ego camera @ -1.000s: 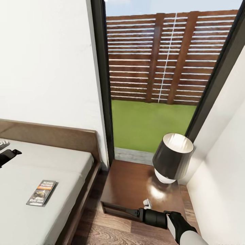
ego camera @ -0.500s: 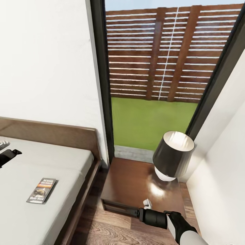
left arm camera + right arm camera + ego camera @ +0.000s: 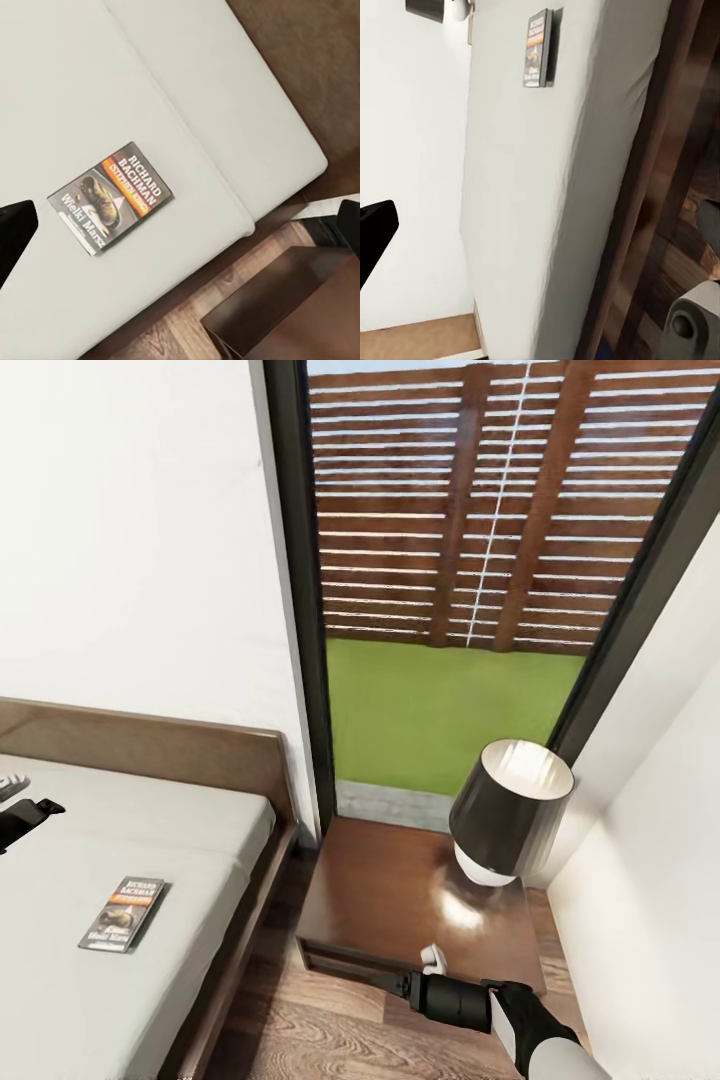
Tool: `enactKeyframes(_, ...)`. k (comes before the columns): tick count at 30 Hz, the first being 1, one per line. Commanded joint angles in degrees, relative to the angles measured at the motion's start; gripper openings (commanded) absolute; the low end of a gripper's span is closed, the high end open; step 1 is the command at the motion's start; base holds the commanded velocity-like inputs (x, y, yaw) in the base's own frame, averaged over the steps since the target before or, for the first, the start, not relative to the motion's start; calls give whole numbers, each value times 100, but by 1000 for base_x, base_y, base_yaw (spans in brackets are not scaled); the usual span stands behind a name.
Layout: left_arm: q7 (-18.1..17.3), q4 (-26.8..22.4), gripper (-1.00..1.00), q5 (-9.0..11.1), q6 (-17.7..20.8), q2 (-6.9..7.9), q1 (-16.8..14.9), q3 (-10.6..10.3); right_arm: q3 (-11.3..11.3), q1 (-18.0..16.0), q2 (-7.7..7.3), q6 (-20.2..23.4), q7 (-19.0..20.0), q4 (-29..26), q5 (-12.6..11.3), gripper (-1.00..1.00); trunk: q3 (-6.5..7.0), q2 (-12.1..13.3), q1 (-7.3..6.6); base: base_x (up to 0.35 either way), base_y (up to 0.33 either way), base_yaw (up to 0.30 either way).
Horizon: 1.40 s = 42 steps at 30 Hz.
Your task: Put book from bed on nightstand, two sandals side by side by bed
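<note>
Lying flat on the bed (image 3: 190, 840), the book (image 3: 123, 913) sits just below-right of the left gripper (image 3: 25, 815), long axis toward the headboard; neither gripper's jaw state is discernible.

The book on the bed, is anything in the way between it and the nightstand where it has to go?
Nothing visible blocks it. The book lies flat on the bed by itself. The nightstand has bare wood on the side nearest the bed; its lamp stands at the far corner, away from that path.
</note>
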Motion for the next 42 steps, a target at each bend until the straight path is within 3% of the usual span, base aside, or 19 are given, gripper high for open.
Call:
enactKeyframes(1, 57, -3, 100, 62, 23, 0, -6, 4, -48, -5, 7, 58, 32, -14, 45, 100, -18, -9, 2, 0, 0, 0)
enactKeyframes(10, 5, -27, 100, 68, 3, -4, -6, -41, -48, -5, 7, 58, 37, -12, 45, 100, -99, -9, 2, 0, 0, 0)
enactKeyframes(12, 0, -100, 100, 69, -12, -24, -30, -141, -48, -5, 7, 58, 37, -10, 45, 100, -117, -9, 2, 0, 0, 0)
enactKeyframes(19, 30, -562, 100, 68, -28, -143, -426, -861, -48, -5, 7, 58, 33, -7, 45, 100, -179, -9, 2, 0, 0, 0)
enactKeyframes(21, 35, -590, 100, 65, -29, -155, -467, -950, -48, -5, 7, 58, 30, -7, 45, 100, -197, -9, 2, 0, 0, 0)
enactKeyframes(42, 32, -558, 100, 83, -20, -153, -507, -1008, -48, -5, 7, 58, 32, -10, 45, 100, -386, -9, 2, 44, 0, 0)
